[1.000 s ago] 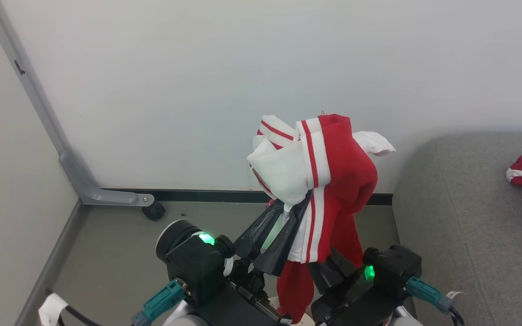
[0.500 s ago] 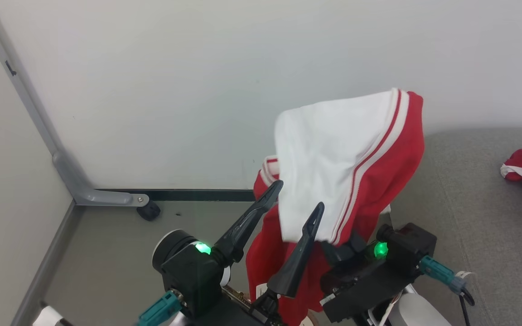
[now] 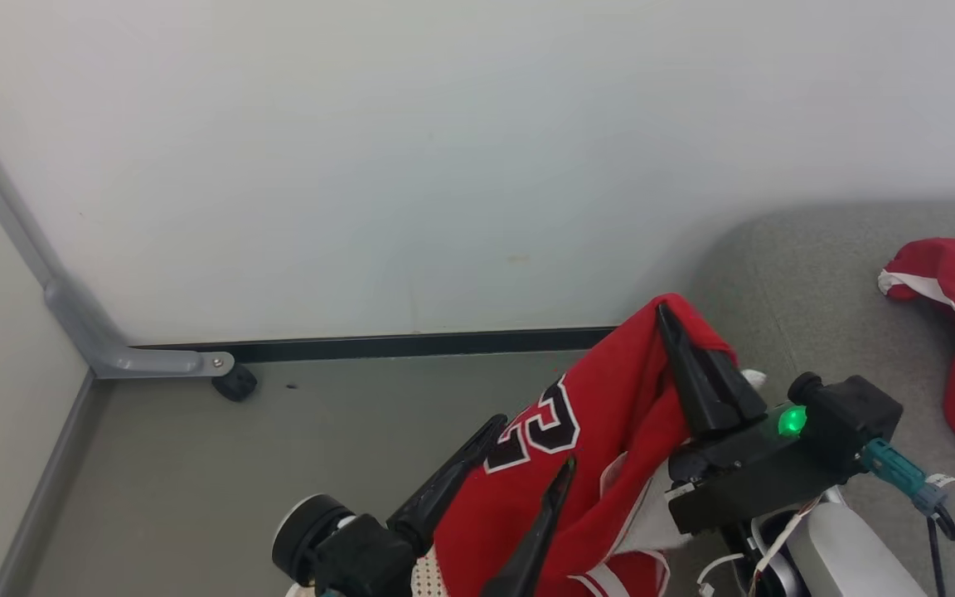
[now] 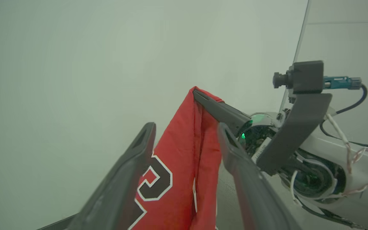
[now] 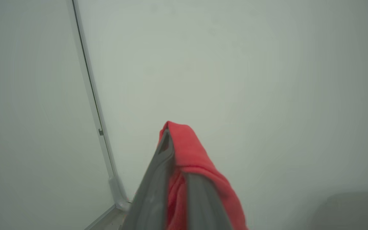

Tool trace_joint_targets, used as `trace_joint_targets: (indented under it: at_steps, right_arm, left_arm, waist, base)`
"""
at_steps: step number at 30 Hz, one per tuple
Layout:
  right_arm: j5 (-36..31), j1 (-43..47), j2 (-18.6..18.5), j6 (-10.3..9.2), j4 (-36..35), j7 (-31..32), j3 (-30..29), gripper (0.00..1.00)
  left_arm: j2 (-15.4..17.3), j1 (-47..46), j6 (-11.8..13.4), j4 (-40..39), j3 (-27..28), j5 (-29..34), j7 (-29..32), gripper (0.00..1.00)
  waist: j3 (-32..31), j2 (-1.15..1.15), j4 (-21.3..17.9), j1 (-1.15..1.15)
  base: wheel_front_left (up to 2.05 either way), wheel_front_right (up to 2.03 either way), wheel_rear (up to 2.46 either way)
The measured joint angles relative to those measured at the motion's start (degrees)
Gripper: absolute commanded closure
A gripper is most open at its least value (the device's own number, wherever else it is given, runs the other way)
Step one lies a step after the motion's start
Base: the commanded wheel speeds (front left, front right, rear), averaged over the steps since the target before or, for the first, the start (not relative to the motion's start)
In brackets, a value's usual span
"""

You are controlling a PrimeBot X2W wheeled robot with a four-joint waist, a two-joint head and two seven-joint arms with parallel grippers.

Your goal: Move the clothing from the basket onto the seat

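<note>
Pale wall (image 3: 361, 166) meets grey floor (image 3: 278, 464) at a black skirting (image 3: 361, 343); a grey bracket (image 3: 113, 352) ends in a caster (image 3: 235, 383).

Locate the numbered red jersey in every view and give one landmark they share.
Head view: jersey lower centre-right, hanging from the right gripper.
Left wrist view: bottom centre, between the open fingers of the left gripper.
Right wrist view: bottom centre, a red fold pinched by that gripper.
Shared landmark: the right gripper's shut fingertips at the jersey's top.

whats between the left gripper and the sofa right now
The red jersey, pinched in the shut jaws of the right gripper, hangs between the open left gripper and the sofa; the head view shows it.
</note>
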Motion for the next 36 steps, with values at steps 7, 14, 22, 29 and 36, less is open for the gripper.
trace_joint_targets:
  at_steps: [7, 14, 22, 29, 36]
  right_arm:
    - [-0.01, 0.57, -2.50, -1.57, -1.36, -0.52, -3.12, 1.00]
    - [0.00, 1.74, -4.33, -3.25, -3.08, -1.05, -6.41, 1.00]
    - [0.04, 1.71, -5.48, -4.80, -5.04, -1.49, -9.62, 1.00]
    - [0.70, 1.35, -6.13, -5.32, -6.03, -1.82, -12.06, 1.00]
    - [2.15, -3.89, -7.87, -5.32, -5.16, -2.00, -15.45, 1.00]
  left_arm:
    - [1.93, 2.51, 1.02, -0.01, -0.25, 2.56, 0.24, 0.00]
    - [2.19, 3.20, 1.19, -0.22, -1.81, 3.38, 0.16, 0.00]
    - [2.25, 3.93, 0.88, -0.37, -3.52, 4.07, -0.07, 0.00]
    - [2.88, 3.72, 0.59, -0.54, -3.87, 4.50, 0.03, 0.00]
    - [3.52, 2.16, 0.09, -1.32, -4.04, 6.31, 0.86, 0.00]
  waist:
    - [1.55, 0.00, -1.96, 0.00]
    - [3.23, 0.00, -4.52, 0.00]
    - [5.87, 0.00, -8.15, 0.00]
    - [8.31, 0.00, -11.15, 0.00]
    - [11.94, 0.00, -14.36, 0.00]
  base:
    - [0.00, 0.00, 0.00]
    - [0.00, 0.00, 0.00]
    - [0.00, 0.00, 0.00]
    - [0.00, 0.00, 0.00]
    - [0.00, 0.00, 0.00]
